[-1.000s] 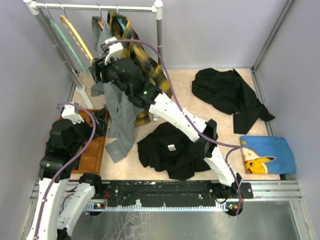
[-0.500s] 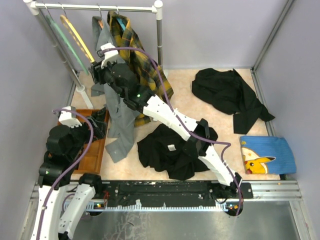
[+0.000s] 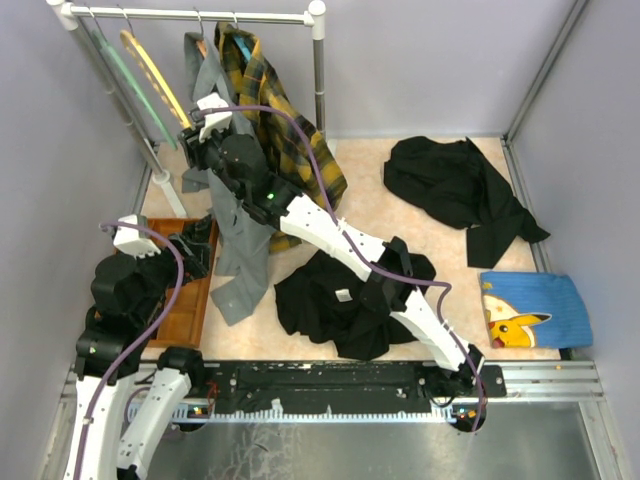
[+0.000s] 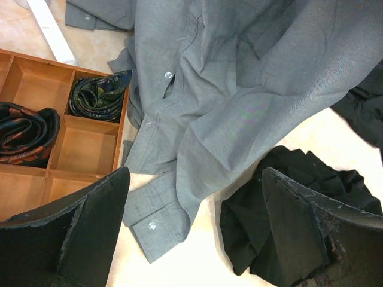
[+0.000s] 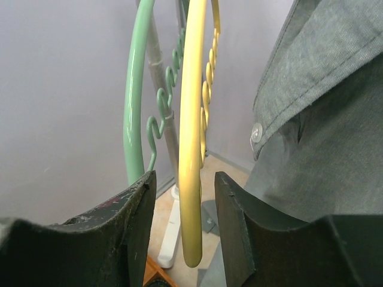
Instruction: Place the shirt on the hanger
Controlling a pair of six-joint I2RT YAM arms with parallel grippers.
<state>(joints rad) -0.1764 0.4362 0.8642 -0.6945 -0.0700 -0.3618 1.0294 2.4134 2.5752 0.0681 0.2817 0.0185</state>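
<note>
The black shirt, a white label showing, lies crumpled on the table in front of the arm bases; its edge shows in the left wrist view. The yellow hanger hangs on the rail at the back left. My right gripper reaches up to it. In the right wrist view the lower end of the yellow hanger stands between the jaws of my right gripper, with a gap on each side. My left gripper hangs wide open over a grey cuff and the shirt's edge, holding nothing.
A pale green hanger hangs just left of the yellow one. A grey shirt and a plaid shirt hang from the rail. A wooden tray holds rolled ties. A second black garment and a blue cloth lie to the right.
My right arm has stretched further toward the rack, and its jaws have narrowed around the yellow hanger's end. My left arm has barely moved, still open.
</note>
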